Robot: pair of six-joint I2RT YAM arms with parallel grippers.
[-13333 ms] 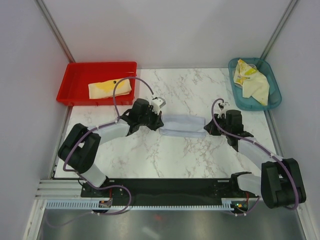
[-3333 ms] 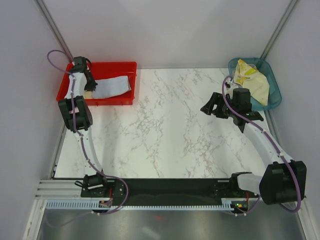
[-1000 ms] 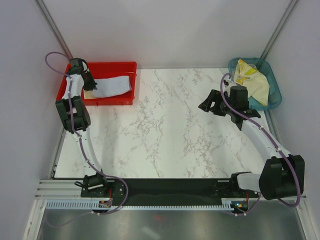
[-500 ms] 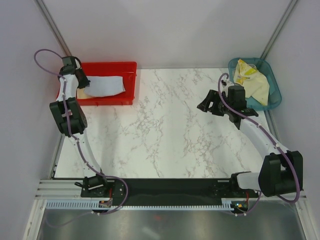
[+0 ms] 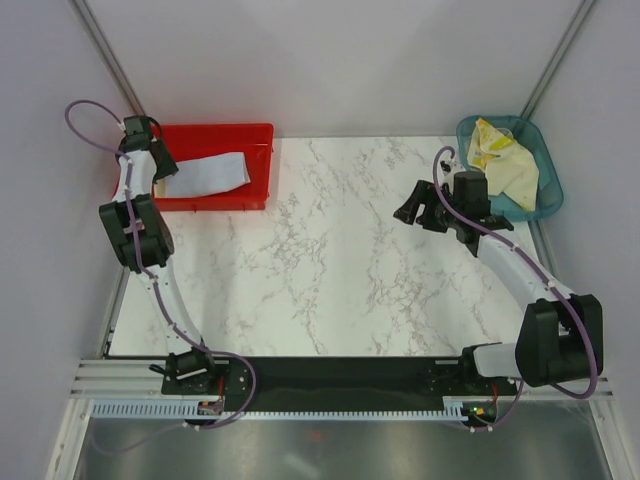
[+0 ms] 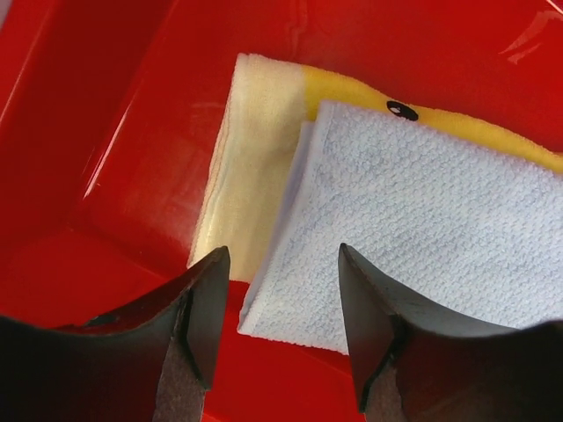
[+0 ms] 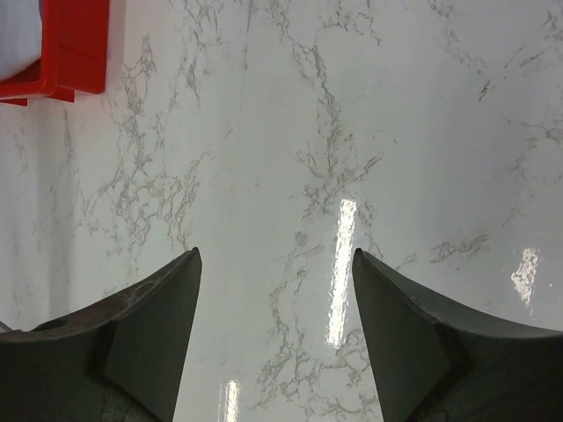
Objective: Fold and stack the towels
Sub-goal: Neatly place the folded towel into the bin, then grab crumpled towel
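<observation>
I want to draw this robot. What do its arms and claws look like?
The left arm and right arm are white tubes with black joints, each trailing a thin purple cable. The left gripper and right gripper have two dark wedge-shaped fingers each.

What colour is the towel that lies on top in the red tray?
Pale lavender-blue; the top towel shows best in the left wrist view.

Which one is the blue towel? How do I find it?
Look in the red tray at the far left. A folded pale blue towel lies in it, on top of a yellow towel. The cloths in the teal basket are all yellow or cream.
</observation>
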